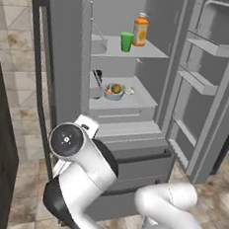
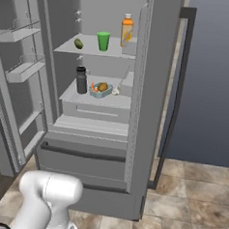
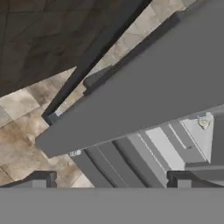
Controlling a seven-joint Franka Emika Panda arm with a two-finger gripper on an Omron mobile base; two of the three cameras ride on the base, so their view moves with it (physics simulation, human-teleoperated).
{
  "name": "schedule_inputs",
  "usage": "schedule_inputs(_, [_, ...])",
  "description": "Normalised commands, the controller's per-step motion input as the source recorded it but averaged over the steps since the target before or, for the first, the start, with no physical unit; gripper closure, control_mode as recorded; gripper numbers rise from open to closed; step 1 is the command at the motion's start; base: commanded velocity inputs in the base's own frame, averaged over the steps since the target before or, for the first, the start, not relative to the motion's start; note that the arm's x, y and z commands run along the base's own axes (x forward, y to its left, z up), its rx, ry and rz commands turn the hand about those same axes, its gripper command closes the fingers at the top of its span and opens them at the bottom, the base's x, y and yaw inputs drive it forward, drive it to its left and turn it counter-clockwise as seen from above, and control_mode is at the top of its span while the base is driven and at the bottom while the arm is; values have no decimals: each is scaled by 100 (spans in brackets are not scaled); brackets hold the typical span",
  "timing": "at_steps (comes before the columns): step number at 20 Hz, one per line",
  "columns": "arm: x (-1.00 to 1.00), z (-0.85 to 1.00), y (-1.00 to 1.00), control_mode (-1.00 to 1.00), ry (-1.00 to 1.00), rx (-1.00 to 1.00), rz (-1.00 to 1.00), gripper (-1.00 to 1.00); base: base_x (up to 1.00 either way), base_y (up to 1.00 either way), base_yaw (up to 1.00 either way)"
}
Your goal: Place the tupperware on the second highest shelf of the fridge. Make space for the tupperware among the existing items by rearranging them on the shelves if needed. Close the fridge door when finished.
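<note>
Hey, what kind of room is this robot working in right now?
Most likely a kitchen: a tall grey fridge stands open, with an orange juice bottle, a green cup and a food-filled tupperware on its shelves, over a tiled floor.

Fridge (image 1: 62, 57) grey, both doors swung wide open. Tupperware (image 1: 114, 91) (pale blue-green, orange and yellow-green food inside) upright on lower shelf (image 1: 137, 101). Above, shelf (image 1: 154, 52) holds orange juice bottle (image 1: 140, 30), green cup (image 1: 126, 41), small green item (image 2: 78, 43).

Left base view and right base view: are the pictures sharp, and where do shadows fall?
Left base view: soft, slightly blurred; the fridge interior is evenly lit, without glare. Right base view: the tupperware looks small and fuzzy; the wall right of the fridge is shaded dark. Hand view: coarse, soft edges.
</note>
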Motion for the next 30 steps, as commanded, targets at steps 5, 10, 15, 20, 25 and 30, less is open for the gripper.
schedule_inputs(5, [14,0,100,-100,0,-37,0,-100,0,0,0])
schedule_inputs(10, [37,0,92,-100,0,-30,-3,-100,0,0,0])
schedule_inputs(15, [61,-7,68,-100,0,-25,-11,-100,0,0,0])
schedule_inputs(20, [45,-44,25,-100,0,-22,-10,-100,0,0,0])
schedule_inputs(25, [18,-58,2,-100,0,-25,-7,-100,0,0,0])
schedule_inputs(30, [38,-37,-1,-100,0,-14,-3,-100,0,0,0])
